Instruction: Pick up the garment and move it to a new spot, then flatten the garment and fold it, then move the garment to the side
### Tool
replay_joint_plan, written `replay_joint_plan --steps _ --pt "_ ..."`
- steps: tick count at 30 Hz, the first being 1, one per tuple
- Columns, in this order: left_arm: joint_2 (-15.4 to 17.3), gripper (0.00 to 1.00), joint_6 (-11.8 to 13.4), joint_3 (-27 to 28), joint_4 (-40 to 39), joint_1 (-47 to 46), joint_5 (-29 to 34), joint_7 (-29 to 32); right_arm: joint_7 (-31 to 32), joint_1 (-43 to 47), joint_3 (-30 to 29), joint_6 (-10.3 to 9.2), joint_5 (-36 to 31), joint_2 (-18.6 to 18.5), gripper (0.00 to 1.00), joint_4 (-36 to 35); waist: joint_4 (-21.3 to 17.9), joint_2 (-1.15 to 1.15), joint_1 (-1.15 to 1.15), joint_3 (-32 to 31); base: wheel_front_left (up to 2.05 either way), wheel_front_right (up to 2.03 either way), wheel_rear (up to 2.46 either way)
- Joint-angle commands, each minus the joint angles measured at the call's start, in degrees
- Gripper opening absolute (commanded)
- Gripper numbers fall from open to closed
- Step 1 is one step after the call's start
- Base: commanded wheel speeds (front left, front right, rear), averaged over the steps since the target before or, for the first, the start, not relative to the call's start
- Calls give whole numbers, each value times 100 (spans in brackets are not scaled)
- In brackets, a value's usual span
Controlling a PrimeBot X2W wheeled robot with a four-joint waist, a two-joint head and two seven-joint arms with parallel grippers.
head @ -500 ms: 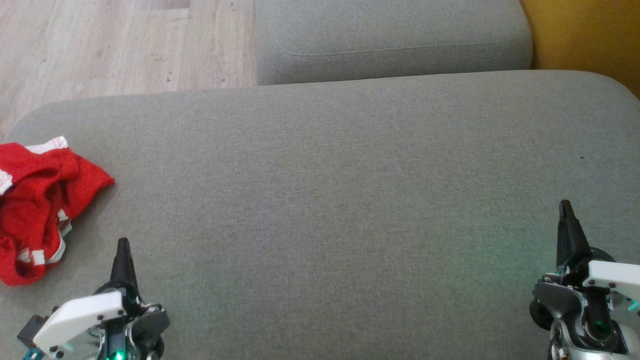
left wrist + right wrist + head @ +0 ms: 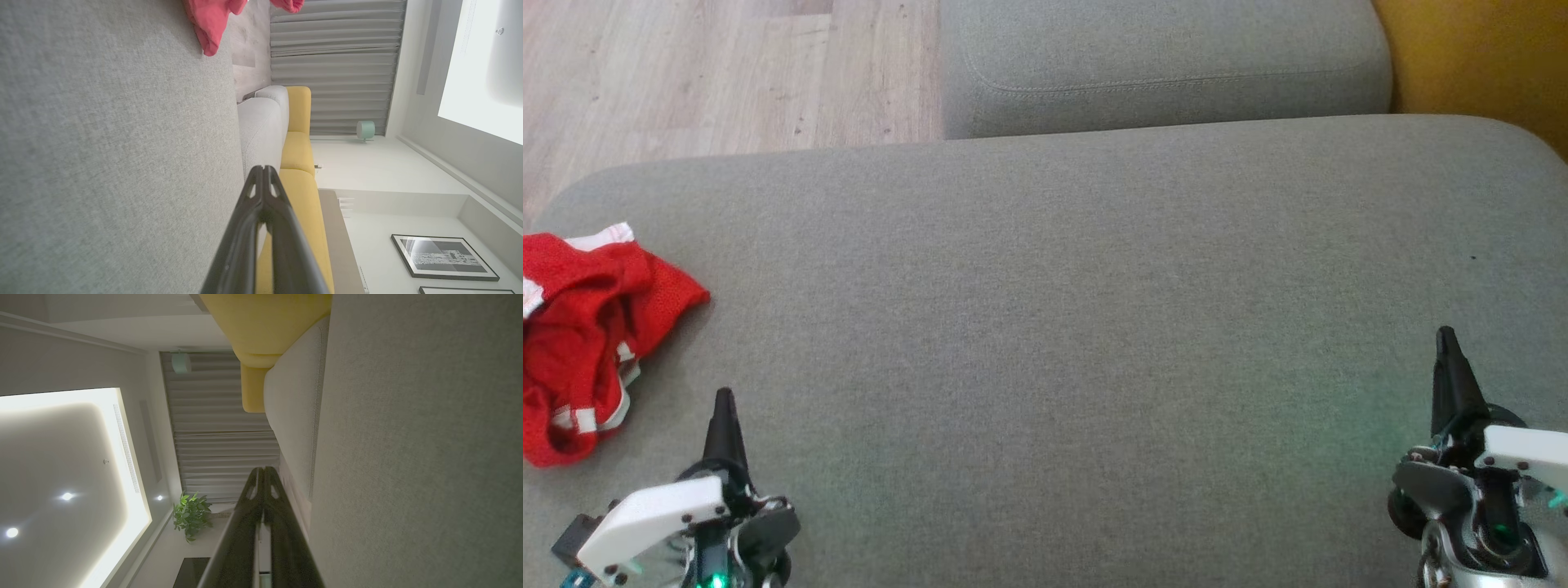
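While the garment point(image 2: 584, 343) lies in a crumpled heap at the left edge of the grey seat cushion point(image 2: 1062, 310), no stage of the task is judged complete. The pick-up, relocation, flattening, folding and final move to the side are all outstanding.

The left gripper point(image 2: 724, 398) sits by the front edge, toward the front-left corner, near the garment but apart from it. Its fingers are pressed together and hold nothing. The right gripper point(image 2: 1445, 335) sits toward the front-right corner, well apart from the garment. Its fingers are likewise pressed together and empty.

The garment is a red, mesh-like fabric with white trim bands. It is bunched into deep folds with overlapping layers, and part of it runs past the left margin of the head view. Its type and full outline cannot be determined in this state.
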Motion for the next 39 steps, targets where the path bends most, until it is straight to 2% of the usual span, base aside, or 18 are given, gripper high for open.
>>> replay_joint_plan --steps 1,30,31,39 --pt "29 0 -37 224 -218 -170 -33 21 32 -116 118 -3 41 -30 0 -222 0 0 0 0 0 0 0" --pt "29 0 -37 224 -218 -170 -33 21 32 -116 118 -3 41 -30 0 -222 0 0 0 0 0 0 0" --pt "-1 100 5 -6 22 2 1 -2 -1 0 1 0 -2 2 100 22 0 0 0 0 0 0 0" --pt "3 100 5 -59 232 73 80 -77 -50 45 44 0 -64 -3 100 208 -1 0 0 4 0 0 0"
